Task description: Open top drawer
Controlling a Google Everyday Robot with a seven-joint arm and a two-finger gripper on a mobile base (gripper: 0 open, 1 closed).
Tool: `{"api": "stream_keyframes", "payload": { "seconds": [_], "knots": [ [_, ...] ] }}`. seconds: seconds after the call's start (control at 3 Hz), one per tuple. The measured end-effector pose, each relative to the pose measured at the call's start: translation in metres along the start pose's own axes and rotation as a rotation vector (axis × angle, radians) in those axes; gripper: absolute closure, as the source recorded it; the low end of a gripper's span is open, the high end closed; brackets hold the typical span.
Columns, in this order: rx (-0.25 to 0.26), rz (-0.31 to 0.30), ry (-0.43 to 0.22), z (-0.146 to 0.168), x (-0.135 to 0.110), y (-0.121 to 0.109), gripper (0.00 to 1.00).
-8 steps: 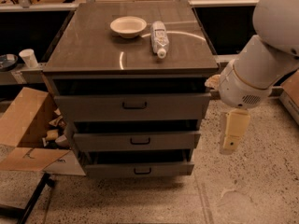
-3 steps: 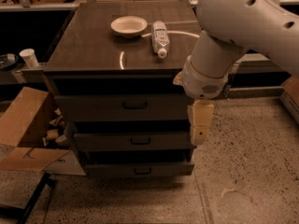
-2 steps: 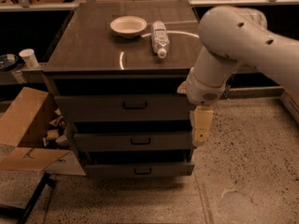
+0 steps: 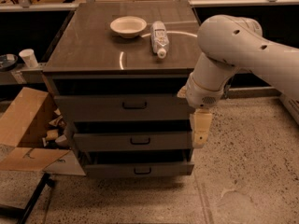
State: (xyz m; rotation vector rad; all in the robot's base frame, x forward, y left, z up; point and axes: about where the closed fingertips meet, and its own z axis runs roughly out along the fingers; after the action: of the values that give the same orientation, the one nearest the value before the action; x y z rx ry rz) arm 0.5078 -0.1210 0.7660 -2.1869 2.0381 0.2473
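Camera view: gripper (image 4: 201,128) hangs pointing down at centre-right of the frame, by the cabinet's right front corner. Can't tell if it's spread or pressed together.

Step in hand looks like reaching for the handle (image 4: 134,105). To do it well, swing left, turn to face the drawer front, catch the bar squarely and pull straight out.

Top drawer (image 4: 88,108) is centre frame, left of the gripper, with the handle well apart from it and a bit higher.

Farther back, upper centre, a bowl (image 4: 128,26) and a bottle (image 4: 159,37) sit on the cabinet top (image 4: 84,50). Pull smoothly so they stay put.
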Motion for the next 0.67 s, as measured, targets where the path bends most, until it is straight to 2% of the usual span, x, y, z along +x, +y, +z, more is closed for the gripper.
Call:
{"api": "stream_keyframes", "payload": {
  "seconds": [0.33, 0.67],
  "knots": [
    [0.038, -0.029, 0.03, -0.009, -0.017, -0.004, 0.0],
    [0.096, -0.074, 0.035, -0.001, -0.011, -0.026, 0.0]
  ]
}}
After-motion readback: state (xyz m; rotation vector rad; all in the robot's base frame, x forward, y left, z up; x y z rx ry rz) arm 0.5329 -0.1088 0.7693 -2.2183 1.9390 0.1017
